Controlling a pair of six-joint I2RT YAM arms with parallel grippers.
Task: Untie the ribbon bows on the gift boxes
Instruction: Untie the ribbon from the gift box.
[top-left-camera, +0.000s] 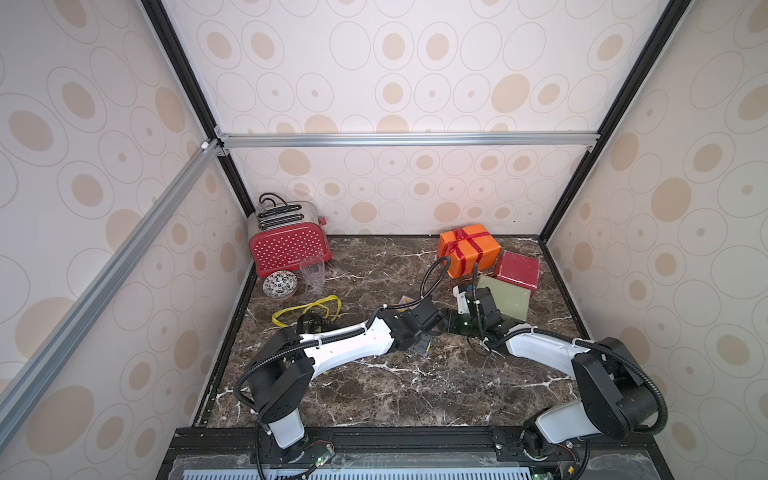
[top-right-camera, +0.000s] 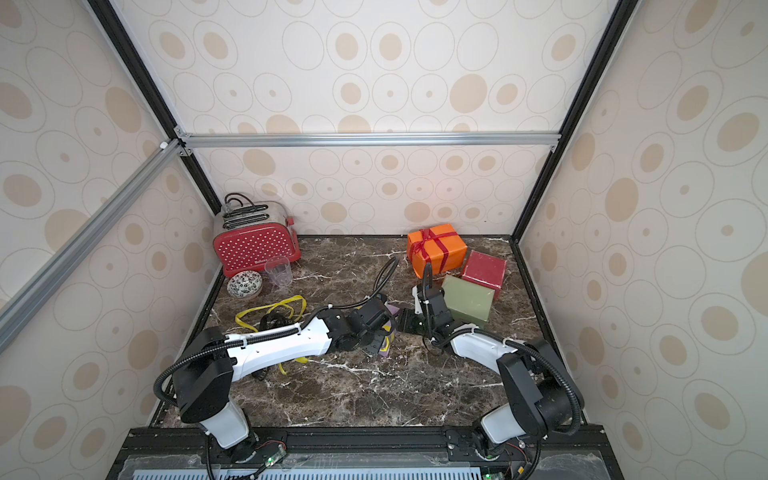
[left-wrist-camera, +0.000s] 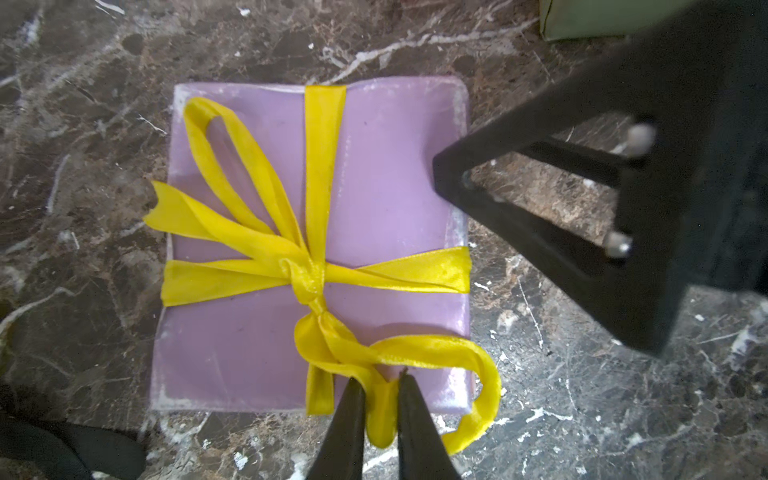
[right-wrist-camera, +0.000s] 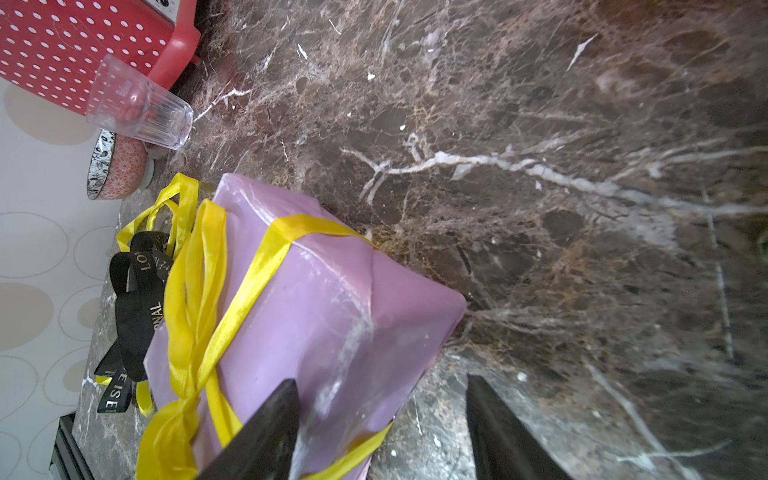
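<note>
The toaster (top-left-camera: 289, 245) in the far left corner has a pale mark low on its dotted side, too small to read. The black ribbon (right-wrist-camera: 133, 316) lies loose on the table (top-left-camera: 395, 395), tangled with a loose yellow ribbon (top-left-camera: 307, 309). Its pale capitals show in pieces: "LO", "RNAL", "E ISE". Folds hide the rest.

The lilac box (left-wrist-camera: 374, 166) lies flat near the table's middle, under both wrists. At its edge the left gripper (left-wrist-camera: 381, 399) has its jaws pressed almost together, pinching a strand of the yellow bow (left-wrist-camera: 307, 274). The bow is still knotted, with one loop lying across the box top and another curling off the edge beside the fingertips. The right gripper (right-wrist-camera: 380, 380) has its jaws spread wide and holds nothing. One finger is over the box's side and the other over marble just beside it. Whether it touches the box cannot be told.

A bowl (top-left-camera: 279, 284) and a glass (top-left-camera: 312, 271) stand just in front of the toaster. At the far right the orange box (top-left-camera: 469, 249), its red bow (top-left-camera: 459, 239) still tied, stands near the back wall. The green box (top-left-camera: 505, 301) is just beside the right wrist, and the dark red box (top-left-camera: 517, 272) is behind it, near the right edge. Bare marble runs from the lilac box to the front edge, between the two arms.
</note>
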